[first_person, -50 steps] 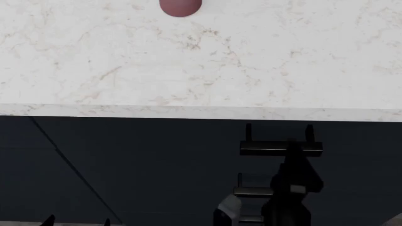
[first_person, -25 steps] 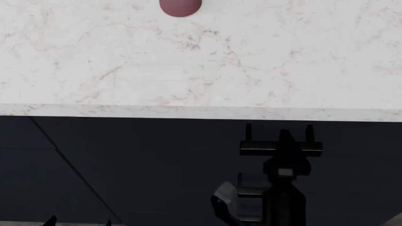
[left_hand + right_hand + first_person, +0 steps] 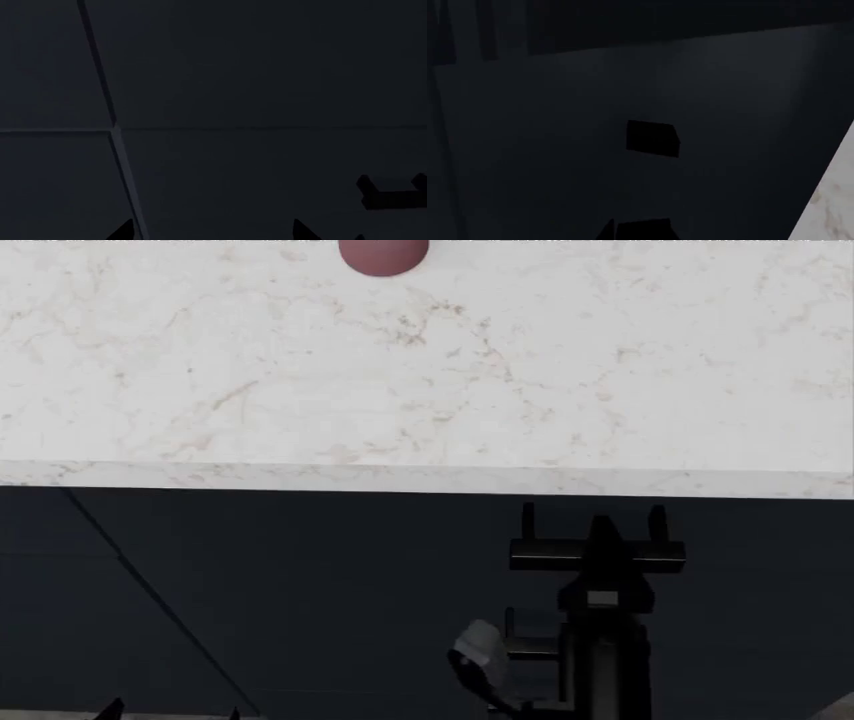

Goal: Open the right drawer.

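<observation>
Countertop (image 3: 427,370) of pale marble fills the far half of the head view, with a dark red round object (image 3: 384,255) at its far edge. Below its front lip runs navy cabinetry. The right drawer (image 3: 400,540) sits directly under the lip, its flat front flush with the neighbouring fronts, not pulled out. Its black bar handle (image 3: 547,557) stands out on 2 posts, right of centre in the head view.

The right gripper (image 3: 603,535) is raised in front of that handle, its tip overlapping the bar between the 2 posts. Whether the fingers touch the bar, or whether the jaws are spread or clenched, cannot be told: the gripper reads as 1 dark silhouette. The right wrist view shows only a dark navy surface, a black block (image 3: 652,138) on it and a sliver of marble at 1 edge.

A second, lower bar handle (image 3: 527,645) shows partly behind the right arm.

The left gripper (image 3: 167,710) shows as 2 separated tips at the near left edge, apart from any handle, jaws released. The left wrist view shows navy fronts, panel seams and a handle (image 3: 393,192) off to one side.
</observation>
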Robot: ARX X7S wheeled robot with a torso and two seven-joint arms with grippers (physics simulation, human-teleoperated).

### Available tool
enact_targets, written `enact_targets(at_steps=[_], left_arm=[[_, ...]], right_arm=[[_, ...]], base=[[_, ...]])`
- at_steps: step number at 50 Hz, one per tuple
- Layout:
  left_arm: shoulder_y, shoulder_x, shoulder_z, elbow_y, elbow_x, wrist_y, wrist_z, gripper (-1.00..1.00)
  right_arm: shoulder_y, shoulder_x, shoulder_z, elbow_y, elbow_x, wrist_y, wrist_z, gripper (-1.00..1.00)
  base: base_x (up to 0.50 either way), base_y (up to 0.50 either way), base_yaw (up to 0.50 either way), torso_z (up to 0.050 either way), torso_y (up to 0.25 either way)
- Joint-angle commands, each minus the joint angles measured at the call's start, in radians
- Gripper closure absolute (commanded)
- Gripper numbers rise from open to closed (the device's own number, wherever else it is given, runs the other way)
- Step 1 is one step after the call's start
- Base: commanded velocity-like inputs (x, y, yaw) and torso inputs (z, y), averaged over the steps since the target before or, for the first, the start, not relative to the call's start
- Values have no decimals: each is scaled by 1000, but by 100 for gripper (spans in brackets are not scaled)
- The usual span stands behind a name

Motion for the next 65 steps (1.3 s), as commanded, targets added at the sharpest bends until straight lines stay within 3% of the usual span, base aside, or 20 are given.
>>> enact_targets(at_steps=[1, 33, 65], left_arm=[[-1, -3, 5, 1, -3, 0, -2, -100], [-7, -9, 18, -10, -8, 10, -7, -100], [-11, -16, 28, -5, -17, 4, -16, -100]], right_arm=[[4, 5, -15, 2, 23, -17, -14, 100], [-153, 140, -29, -418, -106, 151, -136, 100], [-316, 224, -45, -604, -201, 260, -164, 100]], base=[[0, 0, 0, 0, 0], [0, 0, 0, 0, 0], [-1, 0, 0, 0, 1]])
